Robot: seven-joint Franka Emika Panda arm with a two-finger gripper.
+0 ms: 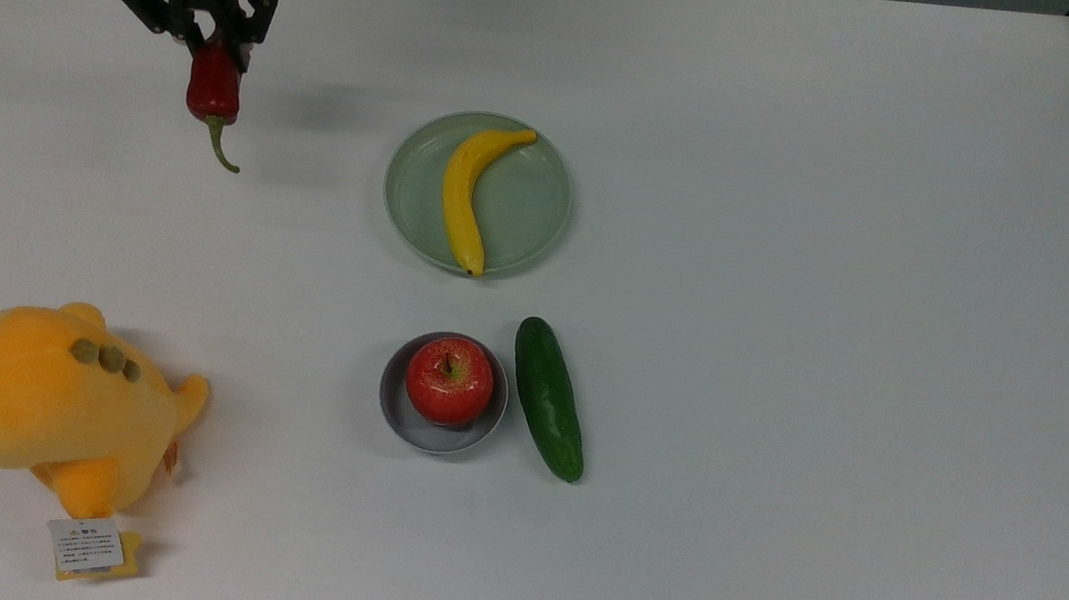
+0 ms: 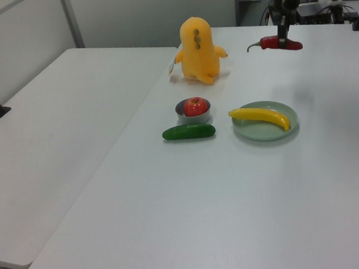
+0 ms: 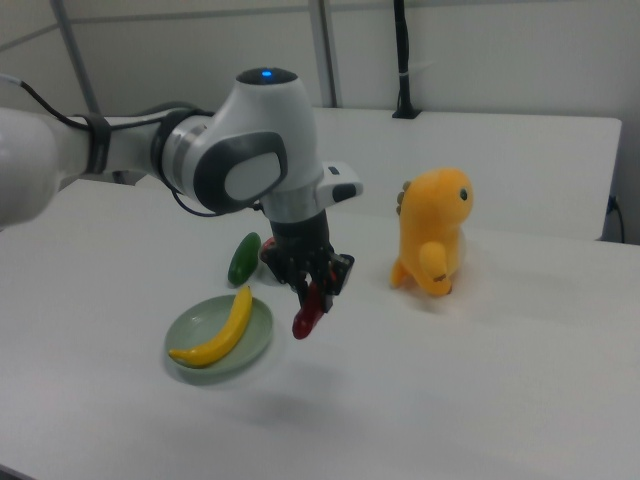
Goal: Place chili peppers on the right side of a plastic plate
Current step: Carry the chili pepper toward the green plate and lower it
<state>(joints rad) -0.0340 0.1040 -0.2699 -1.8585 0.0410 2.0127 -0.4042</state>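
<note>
Gripper is clamped on the middle of the chili's red body and holds it clear of the table, stem hanging toward the table's near edge in the top view. In the left view the chili sits well above the surface, so this reads as the carry step after pickup.

Chili is up near the table's far-left corner in the top view, well apart from the plate. Plate sits mid-table with a banana lying across the top view's left half. Bowl with apple and cucumber lie nearer the front edge, plush near the front-left corner.

Next move, as a judgement: stay on this side of the plate, descend onto bare table to the plate's left in the top view, then release. Watch the banana and rim on the way down.
</note>
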